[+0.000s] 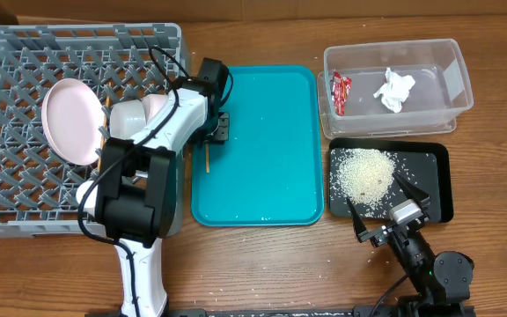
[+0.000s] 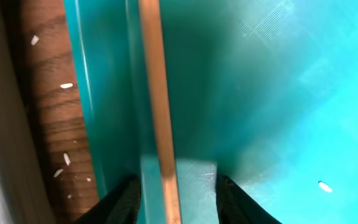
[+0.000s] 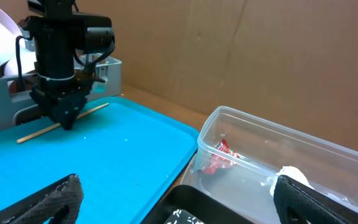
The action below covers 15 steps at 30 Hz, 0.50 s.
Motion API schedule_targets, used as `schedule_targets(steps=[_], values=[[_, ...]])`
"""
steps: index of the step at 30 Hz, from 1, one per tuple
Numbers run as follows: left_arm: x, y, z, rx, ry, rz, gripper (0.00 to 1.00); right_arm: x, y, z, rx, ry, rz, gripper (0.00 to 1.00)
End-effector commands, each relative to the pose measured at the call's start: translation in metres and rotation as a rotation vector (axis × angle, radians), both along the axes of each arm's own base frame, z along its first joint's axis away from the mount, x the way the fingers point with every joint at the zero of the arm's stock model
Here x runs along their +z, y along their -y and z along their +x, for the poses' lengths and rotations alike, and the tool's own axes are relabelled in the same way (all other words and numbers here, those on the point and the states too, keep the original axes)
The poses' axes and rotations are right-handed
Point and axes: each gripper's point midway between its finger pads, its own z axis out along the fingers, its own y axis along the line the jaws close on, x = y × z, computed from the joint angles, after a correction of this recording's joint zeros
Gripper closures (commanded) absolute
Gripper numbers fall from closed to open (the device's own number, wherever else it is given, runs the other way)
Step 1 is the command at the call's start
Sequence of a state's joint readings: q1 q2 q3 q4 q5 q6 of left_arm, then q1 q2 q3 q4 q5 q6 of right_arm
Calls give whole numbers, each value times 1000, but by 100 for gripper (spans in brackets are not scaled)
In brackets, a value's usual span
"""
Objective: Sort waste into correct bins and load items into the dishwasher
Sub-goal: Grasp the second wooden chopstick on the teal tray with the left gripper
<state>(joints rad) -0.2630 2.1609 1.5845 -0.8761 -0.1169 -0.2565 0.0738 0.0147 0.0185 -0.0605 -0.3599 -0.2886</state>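
A thin wooden chopstick [image 1: 208, 159] lies along the left rim of the teal tray [image 1: 262, 176]. My left gripper [image 1: 218, 130] is down over its middle. In the left wrist view the chopstick [image 2: 157, 93] runs between the open fingers of the left gripper [image 2: 178, 200], with a gap on each side. My right gripper [image 1: 383, 202] is open and empty over the front of the black tray [image 1: 437, 180], which holds rice grains [image 1: 363, 172]. The clear tub [image 1: 451, 66] holds the red wrapper [image 1: 341, 92] and the tissue [image 1: 394, 90]. The steel bowl is not visible.
The grey dish rack [image 1: 7, 189] at left holds the upright pink plate [image 1: 70, 121], a small white bowl [image 1: 130, 119] and a cup [image 1: 156, 106]. A few rice grains [image 2: 66, 86] lie on the wood between rack and tray. The right wrist view shows the tub [image 3: 260, 143].
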Motion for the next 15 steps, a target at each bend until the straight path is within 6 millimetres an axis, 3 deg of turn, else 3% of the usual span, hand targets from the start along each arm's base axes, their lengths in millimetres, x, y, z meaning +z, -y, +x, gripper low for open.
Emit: schedule_targets(steps=[1, 4, 5, 8, 10, 13, 15], values=[[-16, -8, -8, 26, -38, 32, 60, -2, -1, 0, 5, 2, 4, 0], [-16, 1, -6, 23, -34, -28, 93, -2, -1, 0, 5, 2, 3, 0], [-16, 5, -5, 21, -35, -47, 96, -2, -1, 0, 5, 2, 4, 0], [-11, 14, -6, 16, -43, -100, 96, -2, -1, 0, 5, 2, 4, 0], [3, 19, -4, 14, -35, -132, 96, -2, -1, 0, 5, 2, 4, 0], [42, 23, 1, 6, 19, -166, 96, -2, -1, 0, 5, 2, 4, 0], [87, 23, 3, -25, 89, -174, 96, -2, -1, 0, 5, 2, 4, 0]])
